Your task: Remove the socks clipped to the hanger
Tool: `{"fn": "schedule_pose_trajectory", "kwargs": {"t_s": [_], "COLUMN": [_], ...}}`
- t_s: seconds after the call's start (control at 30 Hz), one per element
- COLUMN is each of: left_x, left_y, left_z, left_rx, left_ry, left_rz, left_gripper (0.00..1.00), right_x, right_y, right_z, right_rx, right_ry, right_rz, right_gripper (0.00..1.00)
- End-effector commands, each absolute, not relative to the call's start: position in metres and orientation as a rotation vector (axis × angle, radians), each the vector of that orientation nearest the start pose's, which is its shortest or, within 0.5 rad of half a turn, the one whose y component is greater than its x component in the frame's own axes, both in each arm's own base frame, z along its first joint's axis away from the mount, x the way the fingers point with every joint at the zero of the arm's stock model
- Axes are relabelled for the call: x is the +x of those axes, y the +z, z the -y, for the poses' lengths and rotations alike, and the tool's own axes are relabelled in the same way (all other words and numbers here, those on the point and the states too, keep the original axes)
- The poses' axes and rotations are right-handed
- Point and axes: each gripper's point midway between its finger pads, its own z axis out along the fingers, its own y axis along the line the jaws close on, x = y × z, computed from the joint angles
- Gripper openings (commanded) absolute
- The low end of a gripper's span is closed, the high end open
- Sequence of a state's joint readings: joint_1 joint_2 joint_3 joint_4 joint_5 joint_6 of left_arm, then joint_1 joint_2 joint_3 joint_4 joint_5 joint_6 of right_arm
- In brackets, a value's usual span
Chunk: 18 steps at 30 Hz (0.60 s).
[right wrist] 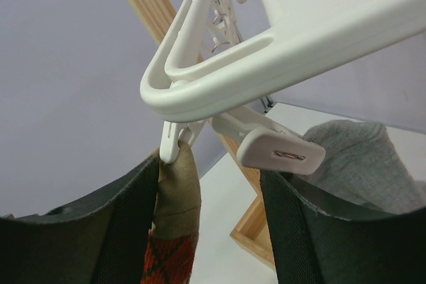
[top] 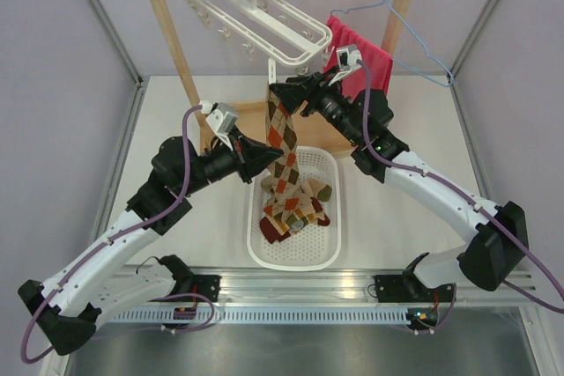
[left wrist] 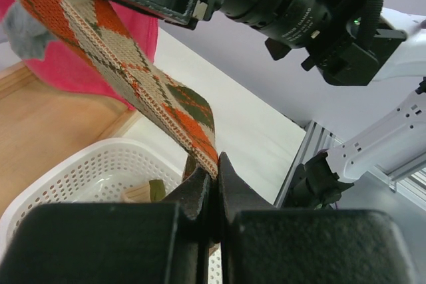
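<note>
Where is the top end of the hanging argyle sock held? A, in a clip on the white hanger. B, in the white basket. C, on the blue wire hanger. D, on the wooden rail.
A: the right wrist view shows the argyle sock gripped at its top by a clip under the white hanger.

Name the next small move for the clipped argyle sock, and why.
Probably close the right gripper on the cuff of the argyle sock and tug down. Its jaws stand open either side of the cuff, just under the clip pinning it to the hanger; the left gripper is shut on the sock lower down.
</note>
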<state>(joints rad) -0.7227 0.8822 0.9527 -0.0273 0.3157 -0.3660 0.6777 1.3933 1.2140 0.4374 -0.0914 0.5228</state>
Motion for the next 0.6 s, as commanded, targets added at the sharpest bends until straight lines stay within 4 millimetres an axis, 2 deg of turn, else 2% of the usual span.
{"fn": "schedule_pose_trajectory", "kwargs": {"t_s": [0.0,0.17,0.4,0.57], "left_x": [0.19,0.192,0.195,0.194], "left_y": [0.392,0.39,0.387,0.389], "left_z": [0.27,0.272,0.271,0.27], "left_rx": [0.563,0.571,0.559,0.56], "left_ry": [-1.161,-1.163,-1.155,-1.159], "left_rz": [-1.474,-1.48,-1.49,-1.484], "left_gripper": [0.02,0.02,0.02,0.02], "right_x": [0.34,0.337,0.327,0.328], "right_y": [0.447,0.449,0.467,0.471], "right_z": [-0.333,-0.341,-0.351,-0.353], "right_rx": [-0.197,-0.211,-0.234,-0.235], "right_ry": [1.168,1.217,1.297,1.306], "right_rz": [-1.283,-1.269,-1.211,-1.202], "right_gripper": [0.67,0.67,0.67,0.67]}}
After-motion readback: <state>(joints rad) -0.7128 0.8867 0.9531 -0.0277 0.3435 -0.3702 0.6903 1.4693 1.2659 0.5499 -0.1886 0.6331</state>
